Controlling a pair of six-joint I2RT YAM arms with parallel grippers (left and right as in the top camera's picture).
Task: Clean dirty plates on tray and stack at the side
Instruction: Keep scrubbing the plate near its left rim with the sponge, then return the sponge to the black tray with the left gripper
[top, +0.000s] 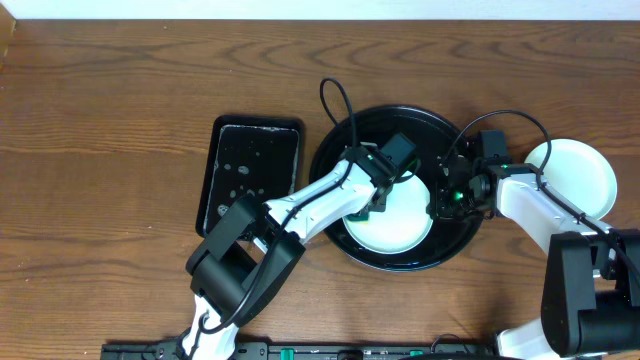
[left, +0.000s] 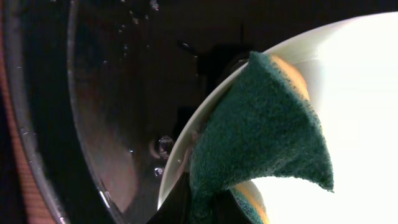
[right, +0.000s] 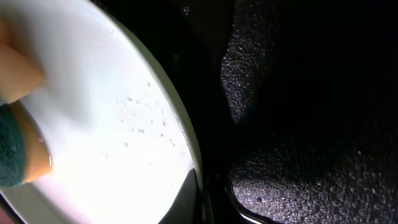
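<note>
Pressing a green sponge (left: 261, 130) on a pale plate (top: 395, 228), the left gripper (top: 378, 200) reaches in from the near left. Its jaws are clenched on the lower end of the sponge, and the green face is turned up with an orange layer behind it. The sponge lies on the left part of the plate and reaches over the rim there.

This plate lies in the near half of the round black tray (top: 385, 125), which is in the middle of the wooden table (top: 120, 120). The face of the plate looks clean and bright, with only some small drops near its rim. The glossy floor of the tray also has water drops on it.

The right gripper (top: 442, 195) is at the right edge of the same plate. In the right wrist view the rim passes between its fingers (right: 280, 174), one on the white face and one outside, so the jaws seem to be grasping the plate.

A second plate (top: 578, 180) rests on the table just beside the tray, on the right. I cannot tell if another plate is under it.

A rectangular black tray (top: 250, 175) with pale specks lies left of the round one.
</note>
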